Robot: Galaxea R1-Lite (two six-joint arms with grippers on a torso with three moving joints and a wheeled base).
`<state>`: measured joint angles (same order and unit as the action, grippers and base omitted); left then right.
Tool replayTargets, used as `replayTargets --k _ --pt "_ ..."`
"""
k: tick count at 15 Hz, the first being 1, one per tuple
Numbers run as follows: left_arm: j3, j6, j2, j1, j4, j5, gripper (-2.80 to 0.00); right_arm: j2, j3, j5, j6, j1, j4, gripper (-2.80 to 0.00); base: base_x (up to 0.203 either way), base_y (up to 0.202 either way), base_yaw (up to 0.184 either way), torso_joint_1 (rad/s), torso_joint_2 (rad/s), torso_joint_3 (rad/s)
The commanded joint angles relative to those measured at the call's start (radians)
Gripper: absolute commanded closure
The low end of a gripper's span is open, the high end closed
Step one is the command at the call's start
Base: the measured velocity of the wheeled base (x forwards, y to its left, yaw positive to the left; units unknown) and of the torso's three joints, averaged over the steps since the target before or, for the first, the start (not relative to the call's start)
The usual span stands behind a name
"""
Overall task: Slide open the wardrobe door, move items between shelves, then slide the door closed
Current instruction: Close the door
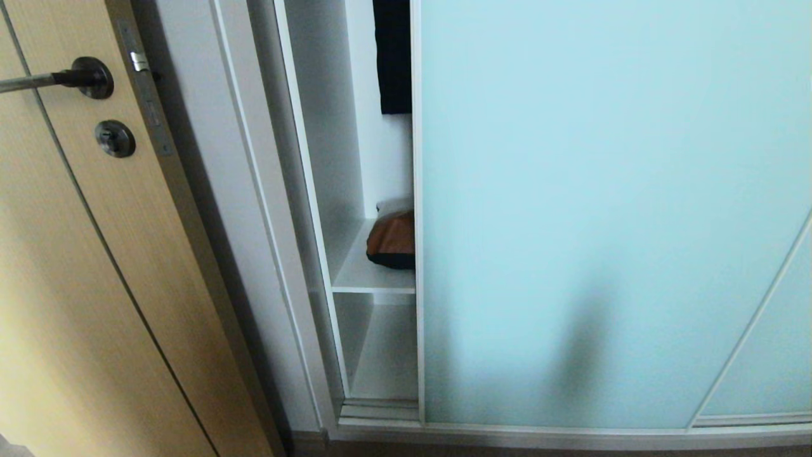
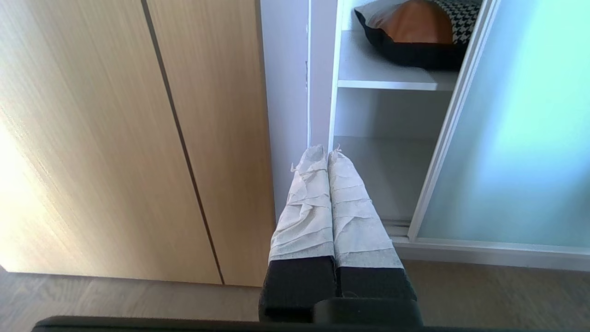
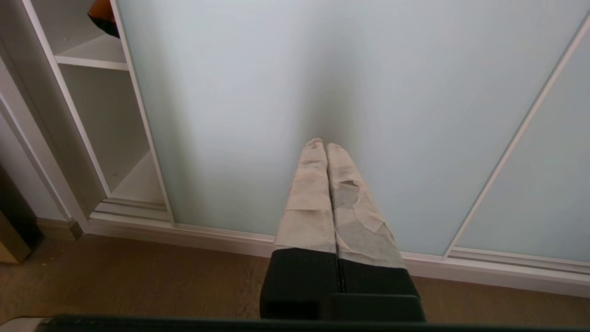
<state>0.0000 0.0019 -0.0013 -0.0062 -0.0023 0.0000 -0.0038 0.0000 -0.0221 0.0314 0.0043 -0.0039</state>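
Note:
The sliding wardrobe door [image 1: 602,222] of frosted pale blue-green glass covers most of the wardrobe and leaves a narrow gap at its left. In that gap the cushion [image 1: 393,241] lies on the upper white shelf [image 1: 368,276], partly hidden behind the door's edge. A lower white shelf [image 1: 387,362] is bare. My left gripper [image 2: 327,152] is shut and empty, low before the wardrobe's left post, below the cushion [image 2: 415,32]. My right gripper [image 3: 321,145] is shut and empty, pointing at the glass door [image 3: 276,92]. Neither arm shows in the head view.
A light wood door [image 1: 95,285] with a black handle [image 1: 82,76] stands left of the wardrobe. A black garment [image 1: 392,57] hangs inside above the cushion. A second glass panel [image 1: 767,355] lies at the right. Wood floor [image 3: 138,276] runs along the bottom track.

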Motion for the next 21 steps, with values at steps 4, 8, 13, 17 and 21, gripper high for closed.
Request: replayTargets --k 4,8,13,17,21 --pt "0.002 0.000 0.001 0.000 -0.001 0.000 0.00 0.001 0.000 -0.001 -0.001 0.000 0.000 0.00 0.000 0.000 0.000 0.000 0.00 0.000" --pt "0.002 0.000 0.001 0.000 -0.001 0.000 0.00 0.001 0.000 -0.001 -0.001 0.000 0.001 0.00 0.000 0.000 0.000 0.000 0.00 0.000" --pt "0.000 0.006 0.001 0.000 0.000 0.001 0.00 0.001 0.000 -0.001 -0.001 0.000 0.001 0.00 0.000 0.000 0.000 0.000 0.00 0.000" --pt "-0.119 0.004 0.034 0.000 0.046 -0.001 0.00 0.001 0.000 -0.001 -0.001 0.000 0.001 0.00 0.000 0.000 0.000 0.000 0.00 0.000" --pt "-0.461 -0.010 0.314 -0.005 0.084 -0.056 0.00 0.001 0.000 -0.001 -0.001 0.000 0.001 0.00 0.000 0.000 0.000 0.000 0.00 0.000"
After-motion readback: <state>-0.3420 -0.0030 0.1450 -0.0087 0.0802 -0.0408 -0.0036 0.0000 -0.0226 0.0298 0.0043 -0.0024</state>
